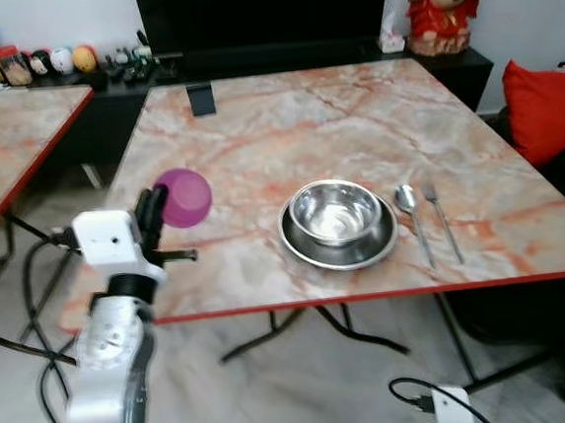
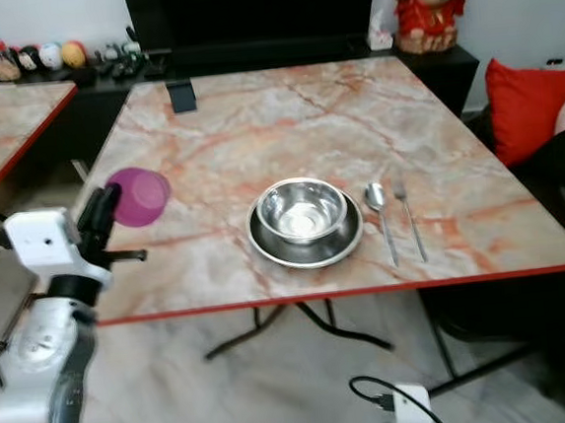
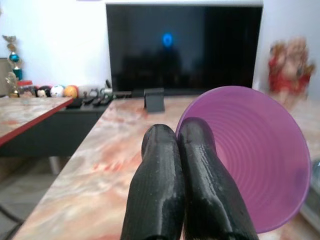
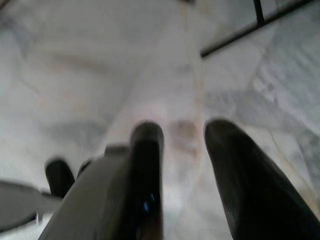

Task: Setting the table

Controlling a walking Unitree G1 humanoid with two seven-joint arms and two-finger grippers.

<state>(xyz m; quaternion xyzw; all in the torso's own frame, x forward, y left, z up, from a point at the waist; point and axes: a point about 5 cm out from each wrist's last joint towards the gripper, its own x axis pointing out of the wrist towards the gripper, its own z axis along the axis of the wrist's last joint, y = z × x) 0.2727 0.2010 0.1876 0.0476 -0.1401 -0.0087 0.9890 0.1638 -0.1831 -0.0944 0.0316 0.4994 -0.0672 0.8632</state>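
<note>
From the left eye view no writing or label can be read anywhere. On the marble table (image 1: 353, 116) a steel bowl (image 1: 335, 211) sits inside a steel plate (image 1: 340, 240); the bowl holds nothing but reflections. Just at the plate's 3 o'clock lie a spoon (image 1: 411, 216) and a fork (image 1: 442, 218), side by side, apart from each other. At the plate's 9 o'clock, over the table's near corner, the left gripper (image 1: 152, 211) holds a purple cup (image 1: 184, 197) tipped on its side, above the tabletop. A small dark stand (image 1: 200, 99) sits at the table's 11 o'clock, with a black television (image 1: 265, 10) behind, a red figurine (image 1: 446, 4) at 1 o'clock and a red cushion (image 1: 543, 109) at 3 o'clock.

In the left wrist view the two black fingers (image 3: 200, 200) are pressed together, pinching the cup's rim, its ribbed inside bare and facing the camera.

In the right wrist view the right gripper (image 4: 182, 145) hangs over the pale floor (image 4: 75, 75), its fingers spread apart with nothing between them; the picture is blurred.
</note>
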